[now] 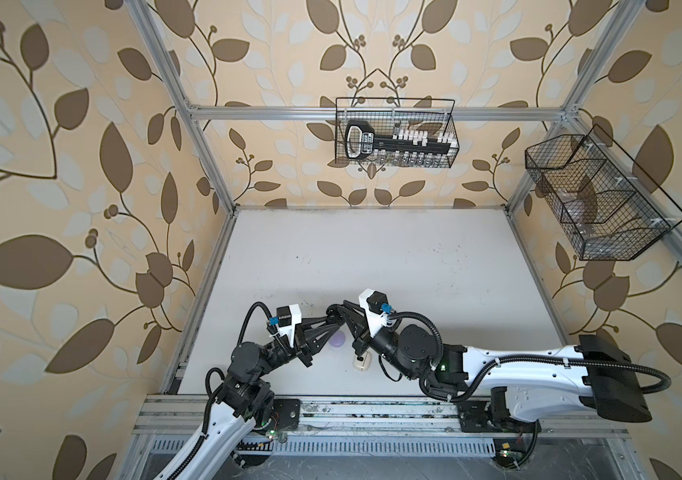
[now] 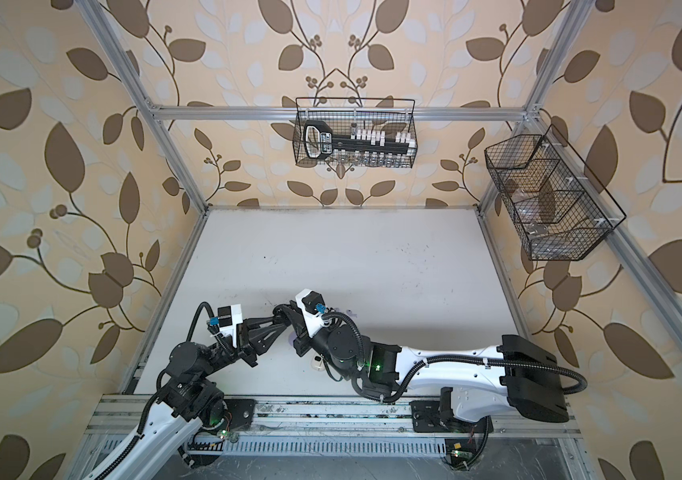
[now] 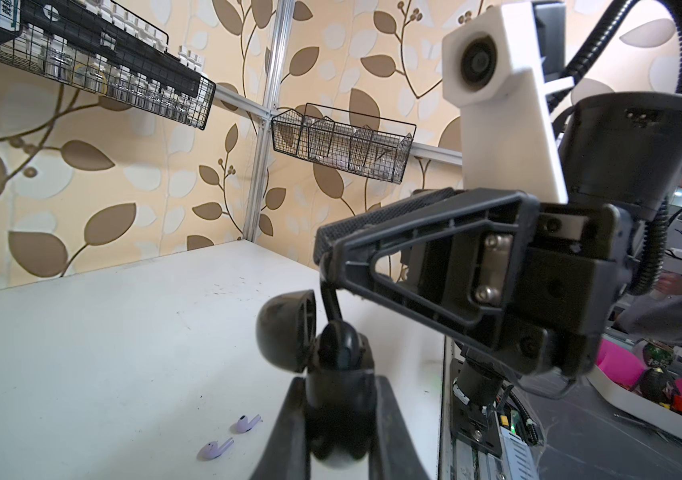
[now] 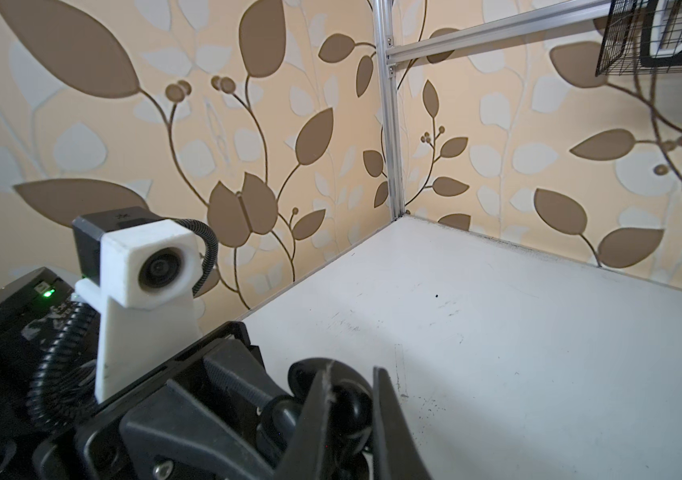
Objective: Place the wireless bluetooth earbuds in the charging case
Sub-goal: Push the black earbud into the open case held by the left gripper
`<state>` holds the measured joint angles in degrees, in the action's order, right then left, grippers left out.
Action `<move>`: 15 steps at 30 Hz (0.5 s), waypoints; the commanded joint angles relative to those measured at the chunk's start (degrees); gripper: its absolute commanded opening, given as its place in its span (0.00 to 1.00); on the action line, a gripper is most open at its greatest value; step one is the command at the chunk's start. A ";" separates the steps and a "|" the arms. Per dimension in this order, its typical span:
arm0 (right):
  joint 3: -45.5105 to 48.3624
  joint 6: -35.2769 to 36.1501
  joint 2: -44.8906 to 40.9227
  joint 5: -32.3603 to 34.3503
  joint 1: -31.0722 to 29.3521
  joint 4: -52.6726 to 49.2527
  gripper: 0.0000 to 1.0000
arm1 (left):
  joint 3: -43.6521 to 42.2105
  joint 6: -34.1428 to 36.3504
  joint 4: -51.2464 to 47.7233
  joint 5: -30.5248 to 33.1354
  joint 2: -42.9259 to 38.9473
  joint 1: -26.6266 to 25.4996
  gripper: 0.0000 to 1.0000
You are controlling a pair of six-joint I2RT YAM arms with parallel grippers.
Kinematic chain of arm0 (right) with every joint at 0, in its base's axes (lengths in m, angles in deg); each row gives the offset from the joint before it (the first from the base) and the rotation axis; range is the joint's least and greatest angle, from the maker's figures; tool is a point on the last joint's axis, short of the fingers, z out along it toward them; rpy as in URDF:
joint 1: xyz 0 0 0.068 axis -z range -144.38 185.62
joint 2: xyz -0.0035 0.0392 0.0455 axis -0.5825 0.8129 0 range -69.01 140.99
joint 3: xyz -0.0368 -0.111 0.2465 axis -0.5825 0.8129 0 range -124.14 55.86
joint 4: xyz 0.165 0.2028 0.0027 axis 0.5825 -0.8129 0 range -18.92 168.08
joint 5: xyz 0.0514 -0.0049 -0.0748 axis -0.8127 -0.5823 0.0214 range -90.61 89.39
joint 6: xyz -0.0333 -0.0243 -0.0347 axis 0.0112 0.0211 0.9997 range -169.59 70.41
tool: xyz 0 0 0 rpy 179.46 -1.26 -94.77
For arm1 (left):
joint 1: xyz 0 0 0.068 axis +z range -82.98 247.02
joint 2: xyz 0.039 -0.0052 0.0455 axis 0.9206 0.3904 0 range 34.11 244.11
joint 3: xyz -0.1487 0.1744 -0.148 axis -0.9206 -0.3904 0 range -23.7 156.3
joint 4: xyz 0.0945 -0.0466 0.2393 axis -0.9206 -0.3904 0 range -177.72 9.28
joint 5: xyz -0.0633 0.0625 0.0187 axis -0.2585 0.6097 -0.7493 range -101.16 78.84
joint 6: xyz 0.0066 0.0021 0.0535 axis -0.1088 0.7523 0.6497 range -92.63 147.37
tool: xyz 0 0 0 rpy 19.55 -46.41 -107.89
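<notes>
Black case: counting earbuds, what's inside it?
One black earbud shows in the open black case, at the tips of the right fingers. Any second earbud is hidden behind it and the left fingers.

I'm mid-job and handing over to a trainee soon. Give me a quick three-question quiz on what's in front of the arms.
1. True or false: the left tool holds the black case with its lid open.
2. How many lavender earbuds lie on the table in the left wrist view?
3. The right tool grips: A a black earbud; B a lavender earbud; C nothing.
Key: 1 true; 2 two; 3 A.
</notes>
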<state>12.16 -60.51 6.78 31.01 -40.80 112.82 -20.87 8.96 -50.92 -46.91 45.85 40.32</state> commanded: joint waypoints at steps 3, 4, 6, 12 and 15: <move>-0.03 -0.16 1.76 -1.14 -0.61 1.91 0.13 | 2.36 -0.02 2.85 -0.20 0.02 -0.39 0.00; -0.10 -0.12 1.87 -1.14 -0.71 2.11 0.13 | 2.40 0.02 2.83 -0.12 -0.02 -0.46 0.00; -0.15 -0.18 2.15 -1.27 -1.00 2.26 0.13 | 2.37 0.13 2.63 -0.03 -0.06 -0.43 0.00; -0.06 0.05 2.17 -1.53 -1.67 2.61 0.13 | 2.29 0.13 2.56 0.17 -0.05 -0.39 0.00; 0.13 -0.15 1.99 -1.49 -1.86 2.83 0.13 | 2.34 0.31 2.47 0.15 -0.21 -0.42 0.00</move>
<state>12.16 -60.68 7.94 30.88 -41.59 114.79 -20.87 8.96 -51.01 -46.89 45.85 40.32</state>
